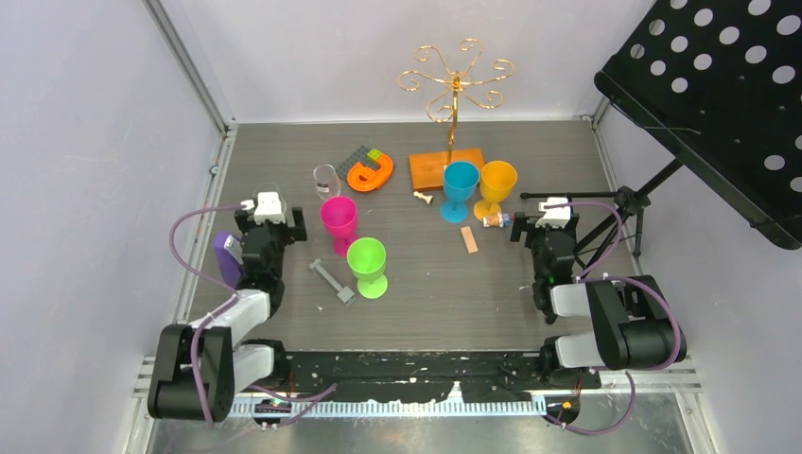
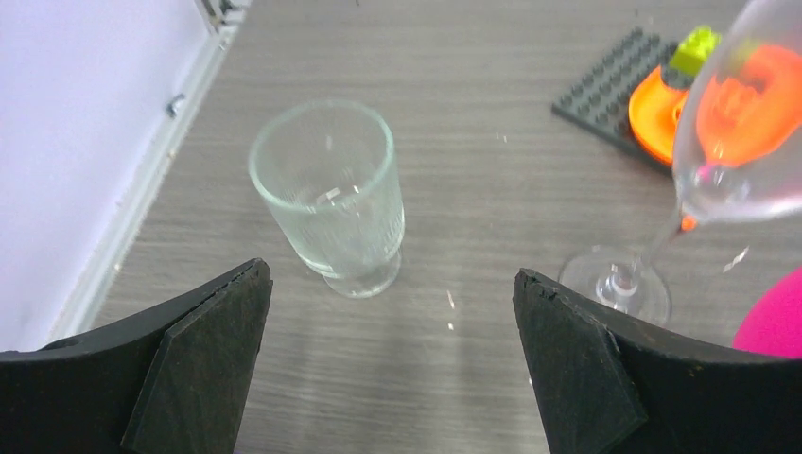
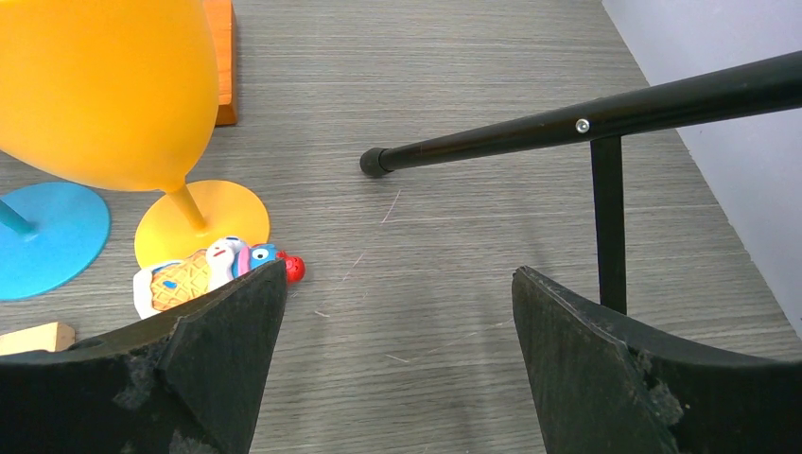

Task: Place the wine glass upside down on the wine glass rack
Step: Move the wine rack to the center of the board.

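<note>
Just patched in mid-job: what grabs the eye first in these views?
The tall gold wine glass rack at the back centre, bare, and bright goblets mid-table: pink goblet, green goblet, blue goblet, yellow goblet. A clear wine glass stands upright beside a small tumbler, just ahead of the open jaws on the left arm.

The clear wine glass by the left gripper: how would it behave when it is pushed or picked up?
The clear wine glass looks like thin real glass, so probably fragile and slippery to grip. Its wide bowl stands on a thin stem and small foot, so a high push would likely tip it.
</note>
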Tool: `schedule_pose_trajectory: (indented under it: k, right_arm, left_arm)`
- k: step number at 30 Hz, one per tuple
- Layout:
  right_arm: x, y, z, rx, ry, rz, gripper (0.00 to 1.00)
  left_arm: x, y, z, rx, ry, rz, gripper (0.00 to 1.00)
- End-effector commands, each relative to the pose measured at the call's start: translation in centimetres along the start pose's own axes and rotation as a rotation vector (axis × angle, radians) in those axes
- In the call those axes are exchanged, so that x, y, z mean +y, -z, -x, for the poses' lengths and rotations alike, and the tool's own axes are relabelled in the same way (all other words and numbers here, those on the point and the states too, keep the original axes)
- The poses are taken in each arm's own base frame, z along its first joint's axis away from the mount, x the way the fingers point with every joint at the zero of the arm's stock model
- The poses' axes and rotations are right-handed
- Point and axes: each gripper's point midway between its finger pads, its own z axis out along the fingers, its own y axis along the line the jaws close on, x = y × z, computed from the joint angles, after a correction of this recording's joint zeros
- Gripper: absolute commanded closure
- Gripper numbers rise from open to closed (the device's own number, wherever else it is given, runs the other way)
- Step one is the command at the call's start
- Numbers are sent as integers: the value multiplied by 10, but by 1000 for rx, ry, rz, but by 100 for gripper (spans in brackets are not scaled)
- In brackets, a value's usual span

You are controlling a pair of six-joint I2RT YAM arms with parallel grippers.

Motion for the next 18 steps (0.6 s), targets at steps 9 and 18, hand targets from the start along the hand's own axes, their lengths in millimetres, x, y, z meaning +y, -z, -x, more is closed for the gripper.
schedule_pose_trajectory:
  k: [9, 18]
  right_arm:
    - [-3, -8, 28, -88, -36, -25, 5]
    - [-3, -8, 28, -90, -36, -24, 5]
  left_arm:
    - [4, 8, 83, -89, 111, 7, 1]
    - [6, 31, 130, -133, 130, -9, 1]
